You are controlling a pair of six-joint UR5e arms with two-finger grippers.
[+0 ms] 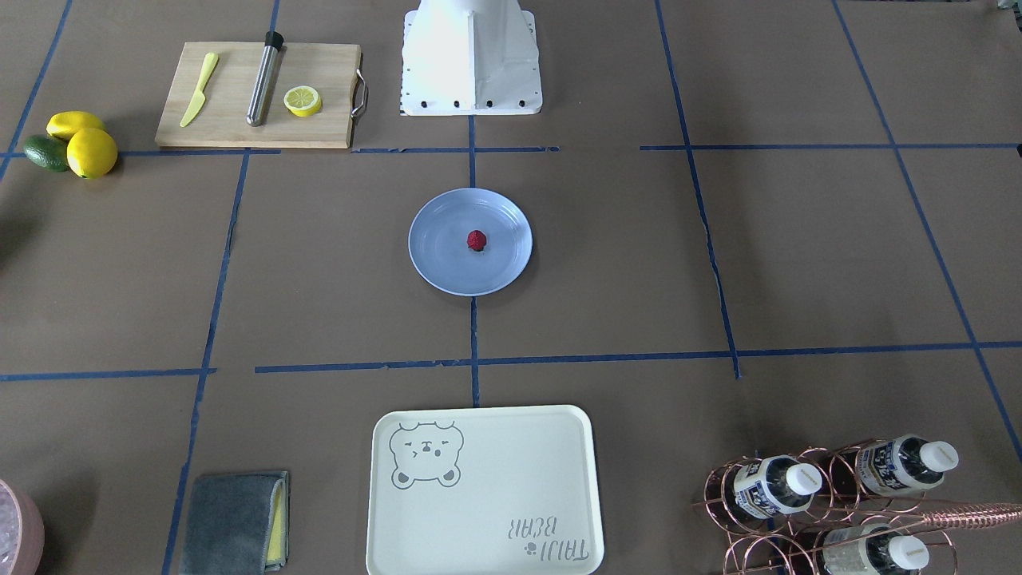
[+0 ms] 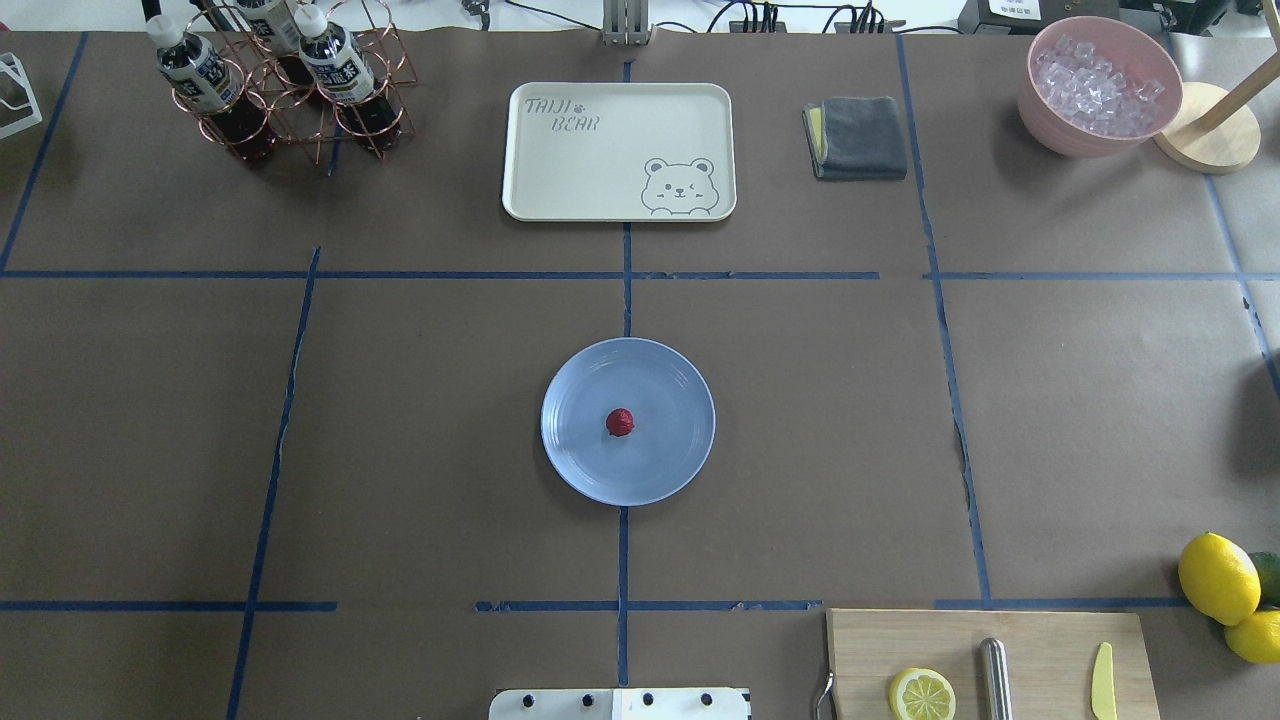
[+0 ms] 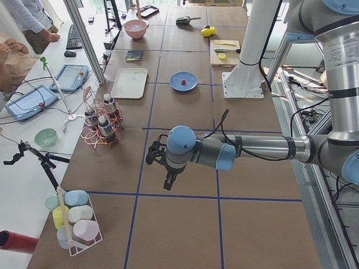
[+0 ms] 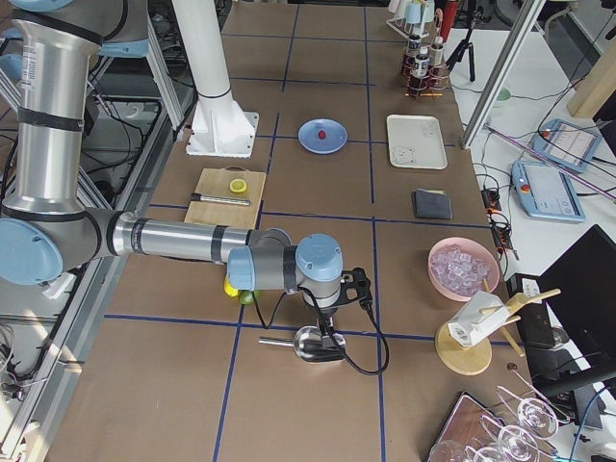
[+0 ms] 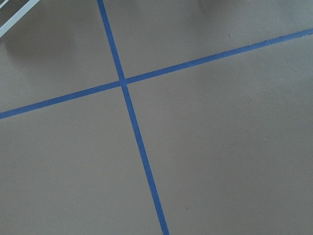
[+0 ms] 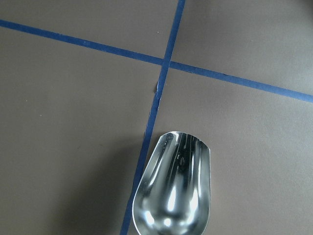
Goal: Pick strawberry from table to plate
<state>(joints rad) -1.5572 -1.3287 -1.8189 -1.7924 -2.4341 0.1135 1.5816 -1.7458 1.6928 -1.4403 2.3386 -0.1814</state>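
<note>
The small dark-red strawberry (image 1: 477, 240) (image 2: 619, 422) lies near the middle of the round light-blue plate (image 1: 435, 263) (image 2: 580, 460), at the centre of the brown taped table (image 1: 718, 263). Both also show small in the side views: strawberry (image 3: 183, 83) (image 4: 320, 135) on the plate (image 3: 175, 78) (image 4: 337, 141). My left gripper (image 3: 169, 180) hangs far from the plate toward the table's left end, and my right gripper (image 4: 327, 322) hangs far toward the right end. Neither appears in the overhead, front or wrist views, but both are open.
A metal scoop (image 6: 173, 191) (image 4: 310, 344) lies under my right wrist. A cutting board (image 2: 990, 660) holds a lemon half, steel rod and yellow knife. Lemons (image 2: 1218, 578), cream bear tray (image 2: 618, 150), grey cloth (image 2: 858, 137), bottle rack (image 2: 280, 80) and ice bowl (image 2: 1098, 85) ring the table. People stand beyond the table (image 3: 33, 22).
</note>
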